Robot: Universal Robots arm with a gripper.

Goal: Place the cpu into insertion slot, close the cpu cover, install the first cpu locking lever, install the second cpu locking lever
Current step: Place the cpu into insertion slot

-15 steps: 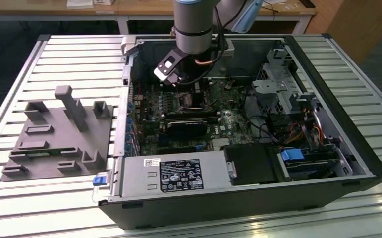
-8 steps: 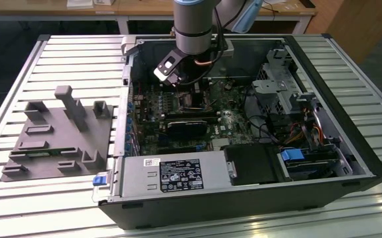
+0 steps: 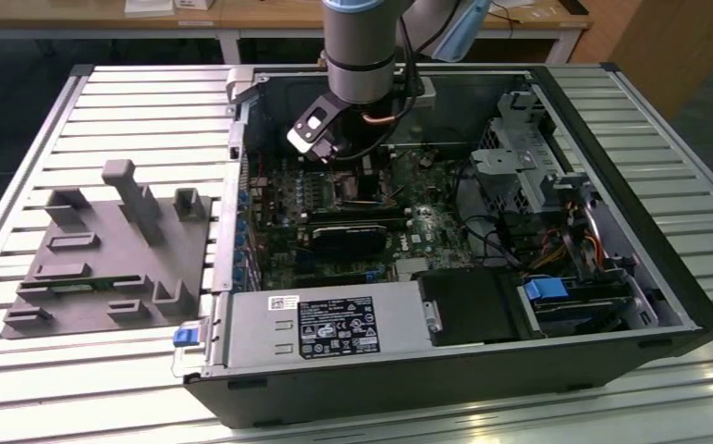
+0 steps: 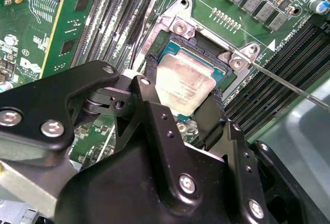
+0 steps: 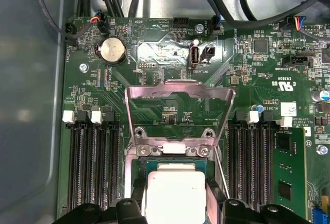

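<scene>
Claw: your gripper (image 4: 183, 94) is open around the cpu (image 4: 186, 80), with a black finger (image 4: 148, 77) beside each of two opposite edges.
Where it works: low inside the open computer case (image 3: 683, 296), above the motherboard (image 5: 170, 49).
Cpu: it sits at the insertion slot (image 4: 205, 59), within the silvery rim. I cannot tell whether it is fully seated or held just above.
Cover: the cpu cover (image 5: 180, 87) stands open just beyond the socket, apart from the chip.
Levers: one locking lever (image 4: 289, 82) and the other lever (image 4: 148, 20) both lie unhooked beside the socket.
Step in hand: seating the chip, as I judge it.
Doing it well: keep the chip level and square to the socket walls. Let it settle under its own weight and never press it down.
Watch for: any sideways drag or tilt — the socket contacts probably bend easily.
</scene>
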